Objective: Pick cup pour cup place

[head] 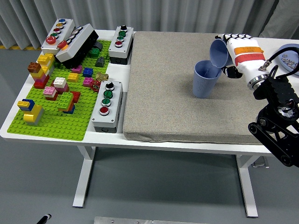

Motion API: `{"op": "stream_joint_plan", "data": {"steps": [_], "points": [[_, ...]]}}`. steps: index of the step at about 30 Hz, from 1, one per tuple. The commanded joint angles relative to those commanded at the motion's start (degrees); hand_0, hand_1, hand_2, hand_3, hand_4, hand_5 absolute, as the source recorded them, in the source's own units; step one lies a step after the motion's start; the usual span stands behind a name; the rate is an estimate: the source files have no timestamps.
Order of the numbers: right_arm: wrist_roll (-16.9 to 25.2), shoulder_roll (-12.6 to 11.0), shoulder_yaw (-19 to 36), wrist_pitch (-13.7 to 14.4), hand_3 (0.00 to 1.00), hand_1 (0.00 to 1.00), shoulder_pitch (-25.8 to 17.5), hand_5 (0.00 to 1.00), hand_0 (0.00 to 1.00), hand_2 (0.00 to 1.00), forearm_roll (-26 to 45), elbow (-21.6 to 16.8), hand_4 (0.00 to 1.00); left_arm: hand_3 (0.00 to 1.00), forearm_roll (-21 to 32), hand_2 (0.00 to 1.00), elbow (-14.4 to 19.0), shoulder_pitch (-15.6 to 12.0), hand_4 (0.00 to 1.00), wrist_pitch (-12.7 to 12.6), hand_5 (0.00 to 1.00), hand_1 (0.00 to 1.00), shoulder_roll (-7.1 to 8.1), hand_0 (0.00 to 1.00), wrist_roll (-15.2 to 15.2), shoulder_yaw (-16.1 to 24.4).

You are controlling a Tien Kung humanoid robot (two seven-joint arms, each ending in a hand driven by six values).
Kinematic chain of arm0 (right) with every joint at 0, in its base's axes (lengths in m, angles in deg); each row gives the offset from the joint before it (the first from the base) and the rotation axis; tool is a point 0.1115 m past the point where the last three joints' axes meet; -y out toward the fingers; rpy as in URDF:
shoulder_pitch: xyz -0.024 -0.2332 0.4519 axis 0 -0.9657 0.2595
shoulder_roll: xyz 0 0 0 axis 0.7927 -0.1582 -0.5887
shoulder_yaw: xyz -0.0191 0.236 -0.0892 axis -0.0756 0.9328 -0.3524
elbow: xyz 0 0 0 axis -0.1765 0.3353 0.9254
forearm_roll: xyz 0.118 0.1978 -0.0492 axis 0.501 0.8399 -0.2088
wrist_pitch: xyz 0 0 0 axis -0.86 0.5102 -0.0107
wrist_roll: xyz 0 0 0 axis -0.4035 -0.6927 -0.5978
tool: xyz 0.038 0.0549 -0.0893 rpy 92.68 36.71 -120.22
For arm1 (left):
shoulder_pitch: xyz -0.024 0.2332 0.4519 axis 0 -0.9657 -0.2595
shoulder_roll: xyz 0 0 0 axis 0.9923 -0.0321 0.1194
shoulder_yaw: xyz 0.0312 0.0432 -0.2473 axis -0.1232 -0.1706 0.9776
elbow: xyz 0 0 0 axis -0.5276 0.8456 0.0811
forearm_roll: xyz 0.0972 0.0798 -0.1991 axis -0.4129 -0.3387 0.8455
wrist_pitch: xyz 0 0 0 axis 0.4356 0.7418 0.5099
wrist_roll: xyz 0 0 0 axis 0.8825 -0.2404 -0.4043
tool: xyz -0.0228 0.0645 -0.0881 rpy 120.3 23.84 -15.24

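Plate [290, 50] cut by right edge (contents unclear).

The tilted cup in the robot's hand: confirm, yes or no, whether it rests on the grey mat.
No, the right hand holds the tilted cup in the air above the upright cup.

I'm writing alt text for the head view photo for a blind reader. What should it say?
The robot's right hand tips a blue cup over a second blue cup standing upright on a grey mat. To the left, a white table holds a green baseplate with colourful toy bricks and several push-button boxes.
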Motion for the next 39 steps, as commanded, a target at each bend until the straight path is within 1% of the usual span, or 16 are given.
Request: {"op": "stream_joint_plan", "data": {"steps": [29,30,39], "points": [[-0.8,-0.85,-1.87,-0.07,0.632,0.623,0.95,0.002,0.761,0.513,-1.4,-0.16,0.671,0.8,-0.04,0.879,0.0,-0.1,0.637,-0.01,0.998,0.815,0.04,0.839,0.0,-0.04],[-0.82,-0.88,-1.89,-0.08,0.632,0.629,0.98,0.002,0.781,0.514,-1.35,-0.13,0.668,0.8,-0.02,0.88,0.0,-0.09,0.636,-0.02,0.998,0.814,0.04,0.839,0.0,-0.02],[-0.88,-1.12,-2.03,-0.24,0.63,0.628,1.19,0.002,0.783,0.516,-1.14,-0.12,0.667,0.8,0.07,0.88,0.0,-0.08,0.637,0.01,0.998,0.814,0.07,0.839,-0.01,-0.12]]}}
